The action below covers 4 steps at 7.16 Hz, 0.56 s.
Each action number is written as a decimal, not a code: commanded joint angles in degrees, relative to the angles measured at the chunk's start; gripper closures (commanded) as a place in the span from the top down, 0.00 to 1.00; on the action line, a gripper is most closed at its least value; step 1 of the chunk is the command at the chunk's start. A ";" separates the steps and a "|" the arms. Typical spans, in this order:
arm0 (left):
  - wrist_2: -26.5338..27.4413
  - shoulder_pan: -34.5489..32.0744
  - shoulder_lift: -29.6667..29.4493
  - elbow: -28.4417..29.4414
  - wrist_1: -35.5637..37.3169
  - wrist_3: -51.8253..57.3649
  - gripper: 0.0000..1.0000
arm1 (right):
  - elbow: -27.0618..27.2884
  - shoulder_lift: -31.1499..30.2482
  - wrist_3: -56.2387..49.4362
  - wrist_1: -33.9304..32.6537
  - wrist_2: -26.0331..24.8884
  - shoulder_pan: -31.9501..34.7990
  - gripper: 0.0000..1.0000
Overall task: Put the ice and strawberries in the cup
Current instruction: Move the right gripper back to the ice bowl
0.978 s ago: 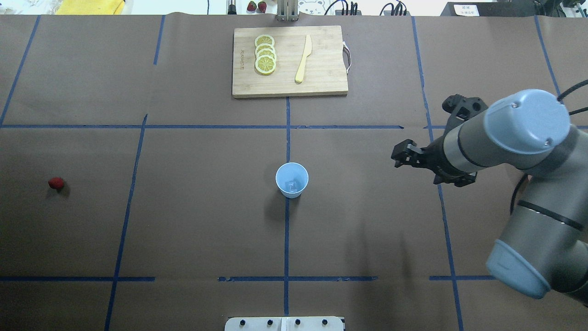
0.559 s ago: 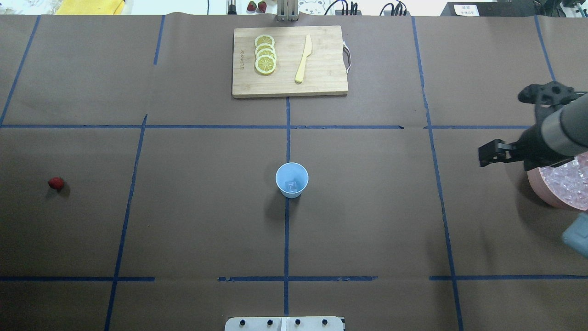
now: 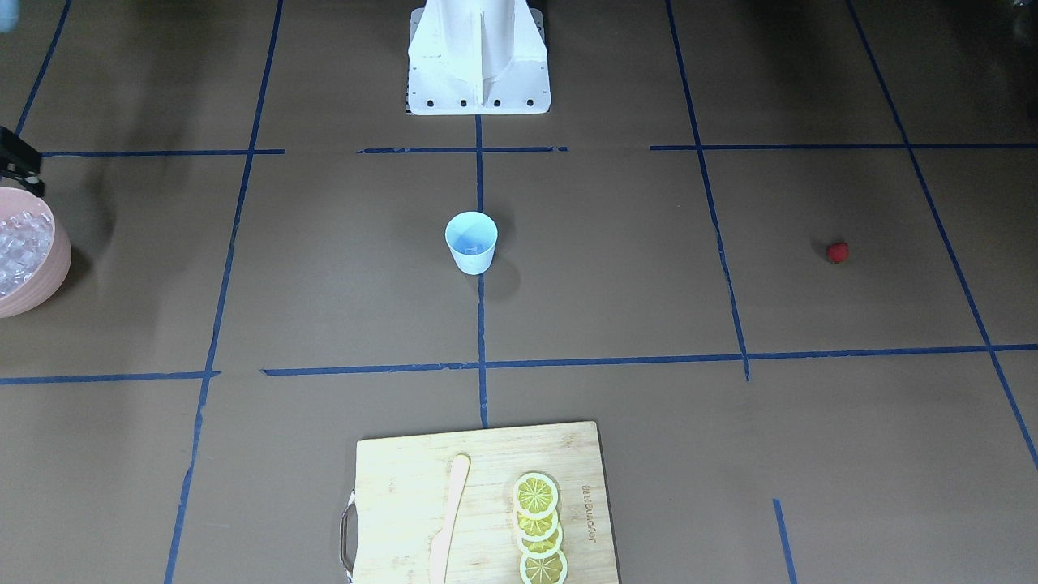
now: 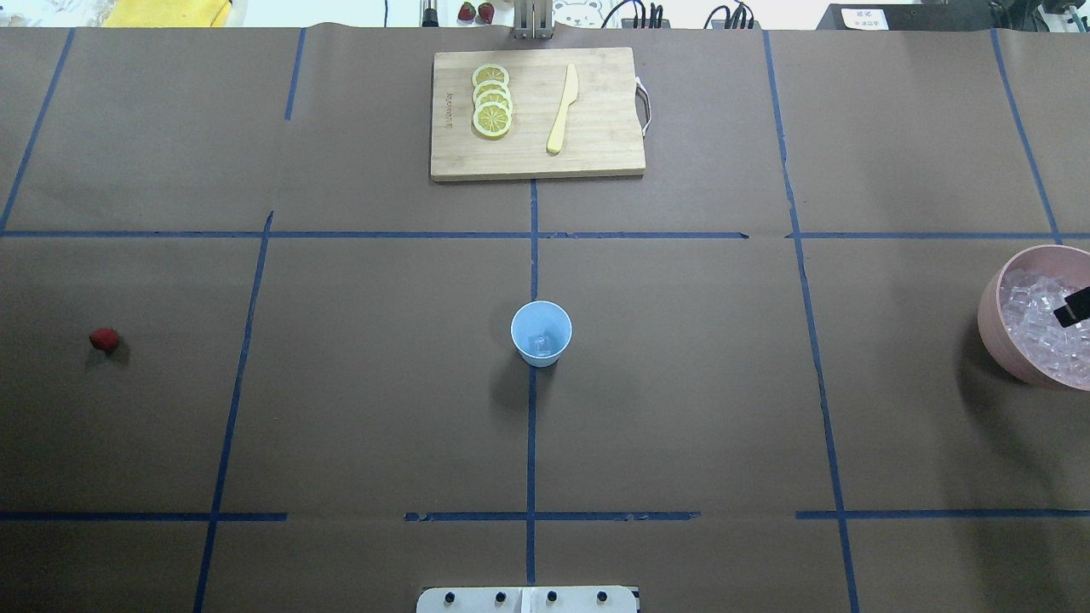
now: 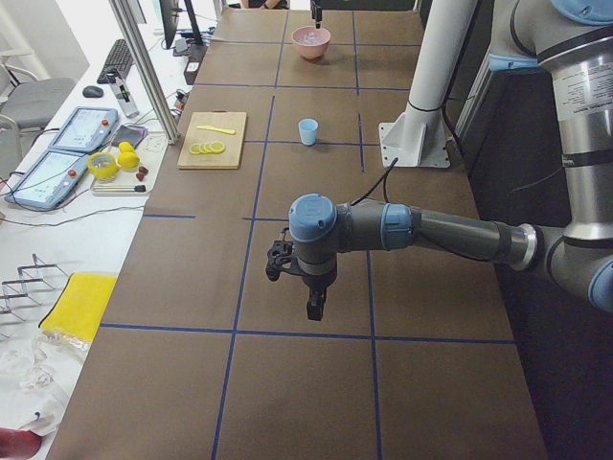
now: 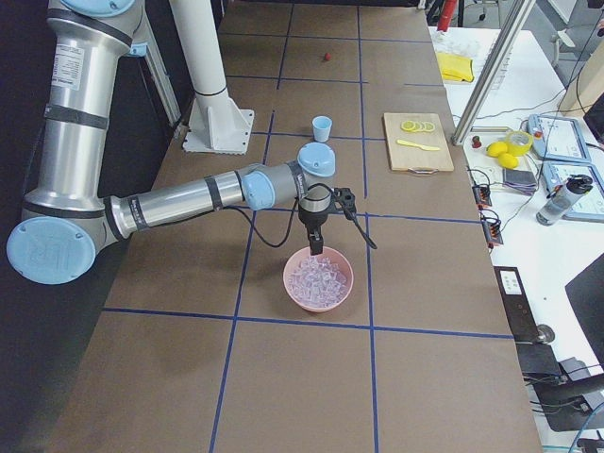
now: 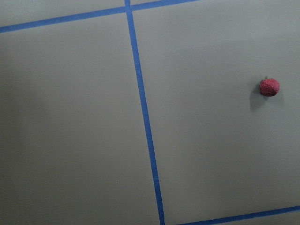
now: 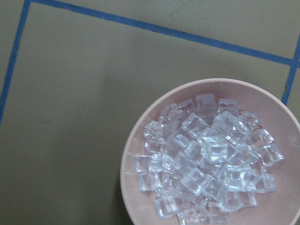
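Note:
The light blue cup (image 4: 541,334) stands upright at the table's centre with one clear ice cube (image 4: 542,344) in it. A heap of ice (image 8: 206,164) fills the pink bowl (image 4: 989,317) at the right edge. My right gripper (image 6: 314,249) points down over the bowl's rim. Only one dark fingertip (image 4: 1073,308) shows from overhead, so I cannot tell its state. The strawberry (image 4: 104,340) lies alone at the far left. My left gripper (image 5: 313,311) hangs above the table near it; I cannot tell if it is open or shut. Neither wrist view shows fingers.
A wooden cutting board (image 4: 596,145) at the back centre carries lemon slices (image 4: 492,102) and a wooden knife (image 4: 562,111). Two more red berries (image 4: 475,11) sit beyond the table's far edge. The white robot base (image 3: 478,57) stands at the near side.
My right arm has swung away from the table's middle right to the right edge and now sits over the pink bowl, which has come into view. Cup and strawberry have not moved.

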 commanded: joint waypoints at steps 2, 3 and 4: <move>-0.03 0.06 0.24 -0.07 -0.03 0.03 1.00 | -4.19 -0.84 -6.99 1.63 0.15 2.20 0.99; -0.03 0.06 0.24 -0.07 -0.03 0.03 1.00 | -5.41 -0.75 -7.08 2.16 -0.38 2.20 0.99; -0.03 0.06 0.24 0.02 -0.03 0.03 1.00 | -9.16 -0.31 -7.08 6.00 -0.38 2.03 0.98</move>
